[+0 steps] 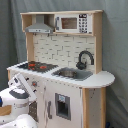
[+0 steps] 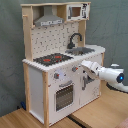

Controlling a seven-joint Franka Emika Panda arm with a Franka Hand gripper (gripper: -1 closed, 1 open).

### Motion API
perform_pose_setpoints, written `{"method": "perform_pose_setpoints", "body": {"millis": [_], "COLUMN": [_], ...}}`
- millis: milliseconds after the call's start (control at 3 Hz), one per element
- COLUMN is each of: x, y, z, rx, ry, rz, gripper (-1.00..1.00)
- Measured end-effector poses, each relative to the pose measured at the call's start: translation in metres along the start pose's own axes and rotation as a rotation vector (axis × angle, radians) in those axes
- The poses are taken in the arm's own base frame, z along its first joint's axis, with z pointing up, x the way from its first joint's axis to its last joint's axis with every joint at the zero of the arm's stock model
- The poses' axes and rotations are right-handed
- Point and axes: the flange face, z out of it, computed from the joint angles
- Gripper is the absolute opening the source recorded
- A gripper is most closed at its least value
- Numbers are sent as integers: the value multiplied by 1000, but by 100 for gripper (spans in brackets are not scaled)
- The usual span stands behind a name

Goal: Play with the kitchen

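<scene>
The kitchen (image 2: pixel 57 65) stands on a wooden table (image 2: pixel 30 119) before a grey curtain (image 2: pixel 10 55). My end effector (image 2: pixel 85 67) sits at its 9 o'clock side by the front panel; whether it is open I cannot tell.

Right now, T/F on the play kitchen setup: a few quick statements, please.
1. The faucet over the sink is black. True.
2. The stovetop sits on the first exterior view's right of the sink. False: it is on the first exterior view's left.
3. The microwave is at the top of the kitchen, beside the range hood. True.
4. The arm reaches into the sink. False: it is at the kitchen's front panel, below the counter.
</scene>
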Motion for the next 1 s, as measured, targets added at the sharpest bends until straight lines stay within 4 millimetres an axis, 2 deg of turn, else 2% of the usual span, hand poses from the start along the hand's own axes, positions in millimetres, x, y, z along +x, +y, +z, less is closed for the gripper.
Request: {"method": "perform_pose_setpoints", "body": {"millis": [333, 1000], "x": [-10, 9], "y": [-8, -17], "z": [11, 51], "rx": [5, 17], "ry": [-35, -37], "rz": [94, 133], "gripper": [100, 100]}}
